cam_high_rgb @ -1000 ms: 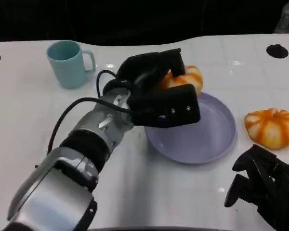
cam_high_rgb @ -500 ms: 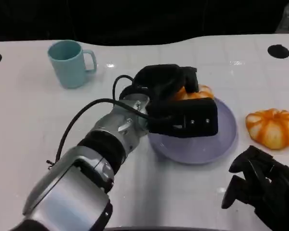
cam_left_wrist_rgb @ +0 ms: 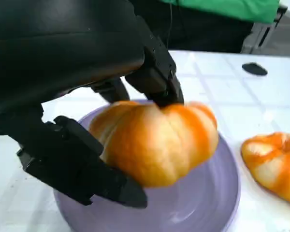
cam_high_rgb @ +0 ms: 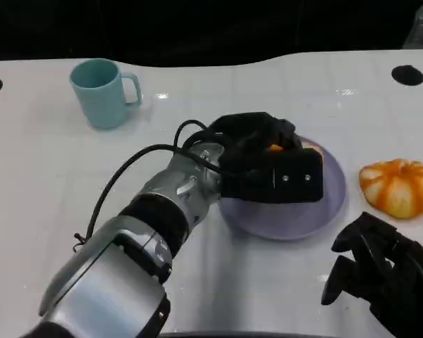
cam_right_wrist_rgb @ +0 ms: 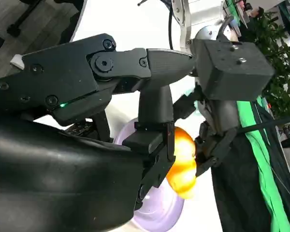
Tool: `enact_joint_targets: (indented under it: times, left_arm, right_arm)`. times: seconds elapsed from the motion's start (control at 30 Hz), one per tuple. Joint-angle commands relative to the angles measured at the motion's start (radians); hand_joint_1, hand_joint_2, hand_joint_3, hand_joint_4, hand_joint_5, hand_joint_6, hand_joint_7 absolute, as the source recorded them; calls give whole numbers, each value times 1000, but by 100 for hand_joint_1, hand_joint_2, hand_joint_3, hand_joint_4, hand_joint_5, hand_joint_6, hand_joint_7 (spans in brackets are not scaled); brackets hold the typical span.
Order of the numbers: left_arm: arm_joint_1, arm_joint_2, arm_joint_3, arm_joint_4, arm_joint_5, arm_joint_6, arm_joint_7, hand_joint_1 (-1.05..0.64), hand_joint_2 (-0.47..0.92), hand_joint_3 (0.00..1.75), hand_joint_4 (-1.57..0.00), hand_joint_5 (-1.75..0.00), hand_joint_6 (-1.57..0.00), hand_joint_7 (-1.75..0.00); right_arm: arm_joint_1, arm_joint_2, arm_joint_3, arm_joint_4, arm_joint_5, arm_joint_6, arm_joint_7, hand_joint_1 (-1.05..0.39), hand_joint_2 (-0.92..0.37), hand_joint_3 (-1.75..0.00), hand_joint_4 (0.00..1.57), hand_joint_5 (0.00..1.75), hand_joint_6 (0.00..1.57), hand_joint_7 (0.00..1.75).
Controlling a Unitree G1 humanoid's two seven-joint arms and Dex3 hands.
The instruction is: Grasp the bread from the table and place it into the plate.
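Note:
My left hand is opening to let go of an orange-and-white striped bread roll just over the lavender plate. In the head view the hand hides nearly all of that roll. The left wrist view shows black fingers spread round the roll above the plate. A second striped roll lies on the white table to the right of the plate. My right hand hangs low at the front right, fingers curled with nothing in them. The right wrist view shows the left hand's roll beyond its own fingers.
A teal mug stands at the back left of the white table. Two dark round holes mark the table's far corners. A green cloth hangs behind the table.
My left hand has carried the roll rightward and down, from the plate's far rim to above its middle. The right hand has barely moved.

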Motion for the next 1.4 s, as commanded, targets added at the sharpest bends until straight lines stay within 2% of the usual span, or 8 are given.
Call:
enact_joint_targets:
  times: [0.03, 0.37, 0.67, 0.9, 0.97, 1.17, 1.23, 1.4]
  left_arm:
    - [-52, 24, -28, 0, 25, 13, -77, -76, 92, 35, -9, -16, -18, 0]
    - [-52, 65, 31, -31, -32, -18, -185, -95, 92, 50, -2, -13, -13, 0]
    - [-6, 97, 115, -99, -128, -73, -210, -88, 92, 51, -6, -17, -19, -3]
    - [126, 111, 272, -234, -328, -113, -263, -72, 92, 42, -34, -37, -42, -12]
    - [175, 113, 306, -289, -378, -113, -279, -66, 92, 39, -42, -54, -52, -14]
    - [339, 98, 410, -503, -562, -32, -344, -56, 92, 34, -53, -85, -65, -18]
    - [402, 93, 437, -596, -626, 18, -367, -59, 92, 35, -55, -104, -68, -30]
    - [583, 58, 479, -867, -767, 164, -366, -55, 92, 35, -56, -125, -51, -84]
  right_arm:
    - [4, -11, -7, -4, -1, -10, 2, -47, -92, -36, 64, 175, 49, 163]
    - [-1, -11, -14, 8, 6, -14, 8, -48, -92, -34, 64, 175, 49, 162]
    - [-4, -12, -17, 8, 6, -7, 4, -48, -92, -35, 64, 175, 49, 163]
    - [-7, -11, -18, 13, 5, -6, 1, -47, -92, -35, 65, 175, 50, 162]
    - [-7, -12, -17, 15, 4, -11, 4, -47, -92, -35, 65, 175, 49, 162]
    - [-7, -15, -15, 17, -3, -17, 6, -47, -92, -36, 65, 175, 49, 162]
    - [-7, -16, -14, 17, -3, -17, 5, -47, -92, -36, 65, 175, 50, 162]
    - [-9, -14, -13, 12, 0, -4, -4, -48, -92, -34, 65, 175, 50, 162]
